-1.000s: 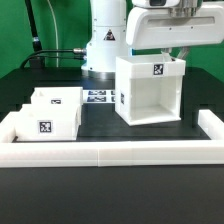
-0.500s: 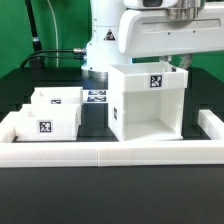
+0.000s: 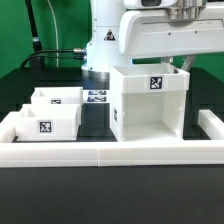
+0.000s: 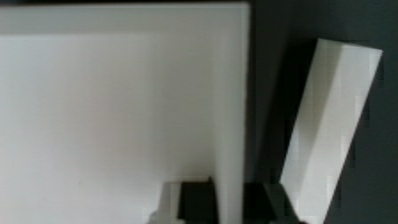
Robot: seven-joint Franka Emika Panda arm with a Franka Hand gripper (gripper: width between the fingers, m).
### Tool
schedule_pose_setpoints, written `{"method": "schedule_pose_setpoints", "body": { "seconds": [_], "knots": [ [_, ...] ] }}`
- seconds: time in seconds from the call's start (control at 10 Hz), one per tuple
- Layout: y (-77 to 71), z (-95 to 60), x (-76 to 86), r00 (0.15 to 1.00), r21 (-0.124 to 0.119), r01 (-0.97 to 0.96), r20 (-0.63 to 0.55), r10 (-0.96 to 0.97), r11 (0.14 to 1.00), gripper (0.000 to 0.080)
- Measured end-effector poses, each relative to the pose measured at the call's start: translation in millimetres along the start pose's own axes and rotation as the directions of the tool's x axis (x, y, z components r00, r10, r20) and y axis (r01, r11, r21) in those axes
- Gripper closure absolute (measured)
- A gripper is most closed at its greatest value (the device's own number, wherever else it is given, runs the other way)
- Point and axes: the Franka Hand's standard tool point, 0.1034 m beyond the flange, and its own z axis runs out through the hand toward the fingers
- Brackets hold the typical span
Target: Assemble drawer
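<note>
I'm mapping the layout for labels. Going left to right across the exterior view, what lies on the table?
Left arm of the long low white rail → small white plastic tray at the front → flat white marker board → large boxy white casing → the rail's right arm.

robot lab — green backdrop (image 3: 65, 25), tagged marker board (image 3: 97, 96)

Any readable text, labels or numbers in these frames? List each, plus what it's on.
No words, brands or numbers are readable in either view.
Casing: two black-and-white square tags, pattern only, no characters.
Front tray: same kind of square marking, no characters.
Marker board: several such markings, too small to make out.
Wrist view: nothing printed in sight.
</note>
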Motion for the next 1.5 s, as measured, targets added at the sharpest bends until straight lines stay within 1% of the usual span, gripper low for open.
{"method": "schedule_pose_setpoints", "body": {
  "seconds": [0.1,0.2,0.3,0.4,0.5,0.8,0.9,1.1,1.2,1.3,1.4,1.5],
  "knots": [
    [-1.0,0.0,0.0,0.999,0.004,-0.037,0.000,0.037,0.999,0.0762],
    [-2.9,-0.1,0.3,0.991,0.013,-0.133,-0.001,0.133,0.991,0.0762],
    [-6.6,0.5,-2.0,0.963,0.019,-0.269,-0.011,0.269,0.963,0.0762],
    [-11.8,0.6,-1.8,0.911,0.029,-0.412,-0.017,0.412,0.911,0.0762],
    [-15.5,0.7,1.6,0.838,0.044,-0.543,-0.023,0.545,0.838,0.0762],
    [-20.8,-1.4,4.6,0.730,0.070,-0.681,-0.008,0.683,0.729,0.0762],
    [-21.8,-1.8,5.0,0.712,0.072,-0.700,-0.005,0.702,0.711,0.0762],
    [-18.2,-1.4,4.7,0.618,0.074,-0.785,0.007,0.787,0.615,0.0761],
    [-13.3,-1.7,4.1,0.517,0.081,-0.853,0.013,0.856,0.515,0.0761],
    [-9.4,-2.1,2.6,0.373,0.072,-0.926,0.027,0.927,0.371,0.0761],
    [-7.1,-1.3,1.7,0.248,0.067,-0.967,0.032,0.968,0.245,0.0761],
    [-6.6,-1.4,2.5,0.184,0.074,-0.981,0.042,0.982,0.180,0.0761]
  ]
}}
